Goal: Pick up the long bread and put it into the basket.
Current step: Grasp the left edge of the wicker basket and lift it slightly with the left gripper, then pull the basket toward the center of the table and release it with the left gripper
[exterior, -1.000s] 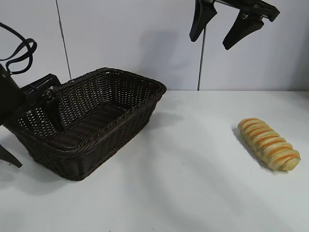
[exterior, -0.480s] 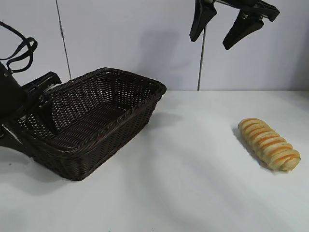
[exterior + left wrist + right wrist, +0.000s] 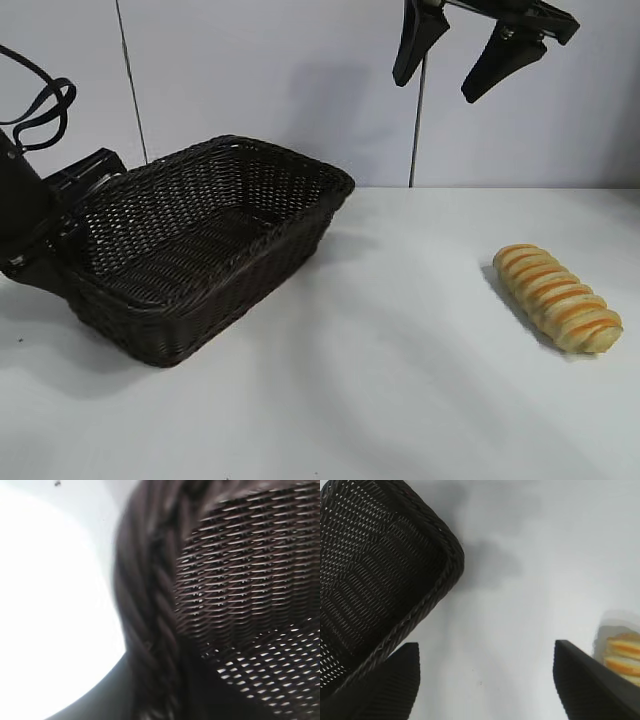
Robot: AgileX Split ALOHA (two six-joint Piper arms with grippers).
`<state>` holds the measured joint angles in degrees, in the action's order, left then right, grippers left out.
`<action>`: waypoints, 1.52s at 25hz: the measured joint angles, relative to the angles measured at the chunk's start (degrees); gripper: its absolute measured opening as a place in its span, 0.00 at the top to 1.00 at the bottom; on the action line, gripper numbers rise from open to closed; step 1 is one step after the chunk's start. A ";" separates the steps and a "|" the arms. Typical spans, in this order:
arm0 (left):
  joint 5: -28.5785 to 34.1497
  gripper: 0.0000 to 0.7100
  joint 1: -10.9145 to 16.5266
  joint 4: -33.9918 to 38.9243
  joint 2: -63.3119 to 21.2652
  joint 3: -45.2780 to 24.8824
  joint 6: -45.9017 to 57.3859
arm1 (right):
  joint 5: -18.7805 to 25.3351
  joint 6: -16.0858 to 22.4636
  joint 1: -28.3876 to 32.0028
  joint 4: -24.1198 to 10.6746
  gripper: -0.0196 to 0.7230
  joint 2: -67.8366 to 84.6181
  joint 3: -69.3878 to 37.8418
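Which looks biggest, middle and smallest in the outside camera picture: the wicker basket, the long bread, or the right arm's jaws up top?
1. Wicker basket, by far the largest.
2. Long bread and the right gripper look about alike; the gripper hangs high above the table, so I won't rank them.

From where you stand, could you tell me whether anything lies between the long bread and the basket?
Nothing visible does: only bare white table separates the long bread from the basket.

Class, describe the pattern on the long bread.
Pale yellow bread with orange-brown stripes; exterior view shows it best.
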<state>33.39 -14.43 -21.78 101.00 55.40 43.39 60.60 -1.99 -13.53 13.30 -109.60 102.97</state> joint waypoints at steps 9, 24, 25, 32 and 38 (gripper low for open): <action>4.23 0.86 5.08 -8.51 -0.22 0.00 -13.80 | 0.00 0.00 0.00 0.00 0.25 0.00 0.00; 14.39 0.86 5.52 -10.57 -0.22 9.55 -23.40 | 0.17 0.00 0.00 0.00 0.25 0.00 0.00; 14.63 0.86 5.52 -10.63 -0.22 9.98 -23.65 | 0.34 0.00 0.00 0.00 0.25 0.00 0.00; 18.16 0.86 5.52 -9.57 1.73 10.28 -31.27 | 1.54 0.00 0.00 0.00 0.25 0.00 0.00; 21.76 0.86 5.52 -8.86 5.02 14.12 -39.14 | 2.46 0.00 0.00 0.00 0.25 0.00 0.00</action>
<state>55.15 -8.91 -30.65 106.02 69.52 4.25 63.06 -1.99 -13.53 13.30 -109.60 102.97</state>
